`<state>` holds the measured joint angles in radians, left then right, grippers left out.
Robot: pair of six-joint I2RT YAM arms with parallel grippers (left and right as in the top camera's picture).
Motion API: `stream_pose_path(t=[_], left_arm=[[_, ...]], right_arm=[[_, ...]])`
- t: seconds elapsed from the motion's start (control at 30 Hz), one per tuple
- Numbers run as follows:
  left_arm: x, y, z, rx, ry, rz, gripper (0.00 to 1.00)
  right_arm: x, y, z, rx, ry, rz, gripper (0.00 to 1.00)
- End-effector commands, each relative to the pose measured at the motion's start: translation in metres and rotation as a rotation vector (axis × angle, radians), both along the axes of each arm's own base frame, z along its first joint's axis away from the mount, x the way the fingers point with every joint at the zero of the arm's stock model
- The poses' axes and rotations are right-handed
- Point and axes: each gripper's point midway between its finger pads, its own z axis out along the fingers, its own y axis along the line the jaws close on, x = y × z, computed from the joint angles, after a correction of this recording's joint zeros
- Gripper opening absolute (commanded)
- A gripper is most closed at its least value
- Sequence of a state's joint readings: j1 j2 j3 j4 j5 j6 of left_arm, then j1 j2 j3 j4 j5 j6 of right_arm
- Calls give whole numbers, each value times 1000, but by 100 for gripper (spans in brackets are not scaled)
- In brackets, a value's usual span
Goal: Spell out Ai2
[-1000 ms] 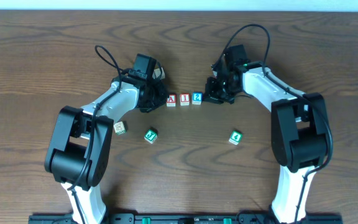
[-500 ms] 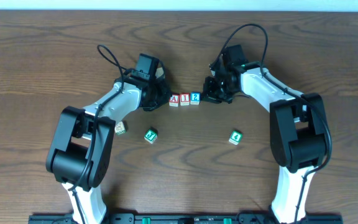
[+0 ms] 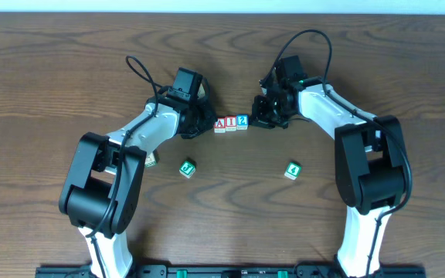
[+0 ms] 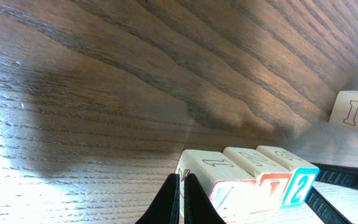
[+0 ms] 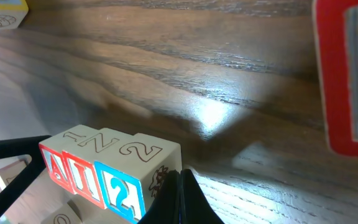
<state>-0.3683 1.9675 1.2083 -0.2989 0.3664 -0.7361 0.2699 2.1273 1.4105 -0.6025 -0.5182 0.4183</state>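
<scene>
Three small wooden cubes sit touching in a row on the dark wooden table (image 3: 68,62): red-lettered A block (image 3: 219,124), red-lettered I block (image 3: 230,123), blue-lettered 2 block (image 3: 242,121).

Left gripper (image 4: 180,190): fingers pressed together, empty, just beside the A end.

Right gripper (image 5: 180,186): likewise closed, empty, at the 2 end.

Two green-faced cubes (image 3: 187,167) (image 3: 292,170) lie well apart from the row.

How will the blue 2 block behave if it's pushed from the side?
The 2 block looks like a rigid wooden cube, so it probably slides rather than rolls. Touching the I block, it would likely shove that too.
</scene>
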Motion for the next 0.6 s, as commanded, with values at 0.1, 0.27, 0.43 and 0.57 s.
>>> stream_pose_path(t=[0.1, 0.27, 0.43, 0.57], left_arm=[[4, 21, -8, 64, -2, 19, 6], [11, 36, 6, 55, -15, 22, 5], [22, 37, 65, 52, -141, -42, 6], [11, 39, 139, 35, -282, -65, 5]], right_arm=[[-1, -9, -2, -23, 27, -31, 1], [10, -28, 21, -105, -27, -51, 2], [17, -48, 81, -189, -139, -43, 1], [4, -64, 158, -194, -271, -32, 2]])
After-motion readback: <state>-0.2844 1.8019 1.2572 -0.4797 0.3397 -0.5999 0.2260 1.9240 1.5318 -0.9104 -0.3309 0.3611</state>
